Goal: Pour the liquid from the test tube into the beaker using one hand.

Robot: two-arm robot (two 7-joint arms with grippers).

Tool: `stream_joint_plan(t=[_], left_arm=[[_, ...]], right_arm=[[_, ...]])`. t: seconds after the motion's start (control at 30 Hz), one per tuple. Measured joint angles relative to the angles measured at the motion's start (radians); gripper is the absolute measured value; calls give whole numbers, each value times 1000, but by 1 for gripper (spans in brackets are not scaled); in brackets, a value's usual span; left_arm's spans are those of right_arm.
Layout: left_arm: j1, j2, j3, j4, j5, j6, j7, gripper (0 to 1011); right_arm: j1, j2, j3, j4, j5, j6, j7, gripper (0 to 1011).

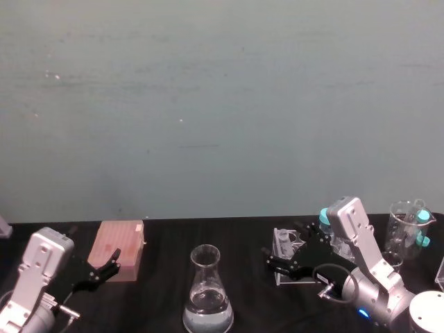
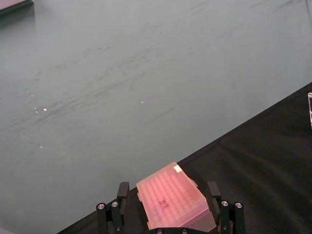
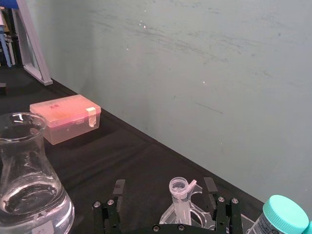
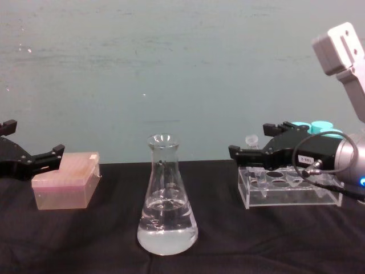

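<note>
The test tube (image 3: 179,194), a slim clear tube with its flip lid open, stands upright in the clear rack (image 4: 285,193). My right gripper (image 3: 165,186), the hand on the silver-and-white arm, is open with one finger on each side of the tube's top (image 4: 251,141), not closed on it. I cannot make out the liquid inside the tube. The beaker (image 1: 207,291), a tall clear conical flask, stands left of the rack near the table's front with clear liquid in its base (image 4: 167,231). My left gripper (image 1: 104,268) is open at the far left.
A pink lidded box (image 1: 121,250) lies just in front of the left gripper's fingers (image 2: 123,191). Teal-capped tubes (image 4: 315,126) stand in the rack behind the right gripper. A glass beaker (image 1: 405,232) holding another tube stands at the far right. A wall runs close behind the black table.
</note>
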Motion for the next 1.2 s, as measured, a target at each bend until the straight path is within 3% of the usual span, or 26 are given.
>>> stream_joint_plan(t=[1.2], left_arm=[[0,0,0,0,0,0,0,1000]], right_arm=[[60,-36,9,107,-5,7,-14,1000]])
